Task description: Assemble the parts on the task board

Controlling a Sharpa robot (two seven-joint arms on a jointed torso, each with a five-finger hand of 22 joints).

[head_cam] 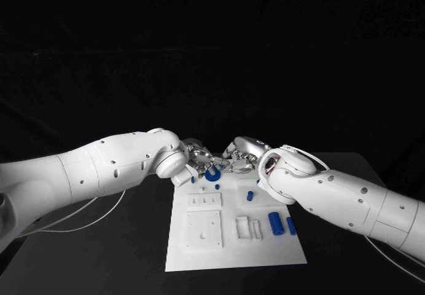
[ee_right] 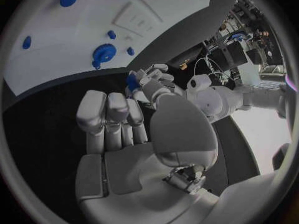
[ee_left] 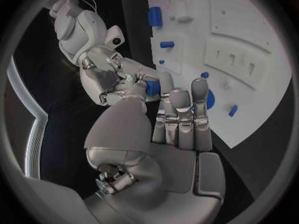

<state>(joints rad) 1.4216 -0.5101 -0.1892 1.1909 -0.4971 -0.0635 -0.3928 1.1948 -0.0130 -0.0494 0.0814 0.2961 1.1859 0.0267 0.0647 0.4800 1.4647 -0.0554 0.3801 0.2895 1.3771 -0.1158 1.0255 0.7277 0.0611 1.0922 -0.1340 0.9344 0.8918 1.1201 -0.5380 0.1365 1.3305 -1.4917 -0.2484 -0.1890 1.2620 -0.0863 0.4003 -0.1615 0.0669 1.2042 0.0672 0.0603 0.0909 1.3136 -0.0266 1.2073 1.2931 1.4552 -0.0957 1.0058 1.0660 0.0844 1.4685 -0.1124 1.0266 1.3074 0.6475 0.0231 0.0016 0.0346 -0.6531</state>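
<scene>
Both hands meet at the task board (head_cam: 177, 261) far edge | right hand (ee_left: 109, 79) pinches a small blue part (ee_left: 152, 88) | left hand (head_cam: 200, 158) — grip unclear, cannot tell | part looks light, stiff, slick — hold by its sides

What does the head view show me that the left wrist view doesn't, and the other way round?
Head view: the whole task board, near edge included. Left wrist view: the left hand's palm side, with the right hand facing it. Both: a blue part between the hands at the board's far edge; which hand grips it is unclear.
</scene>
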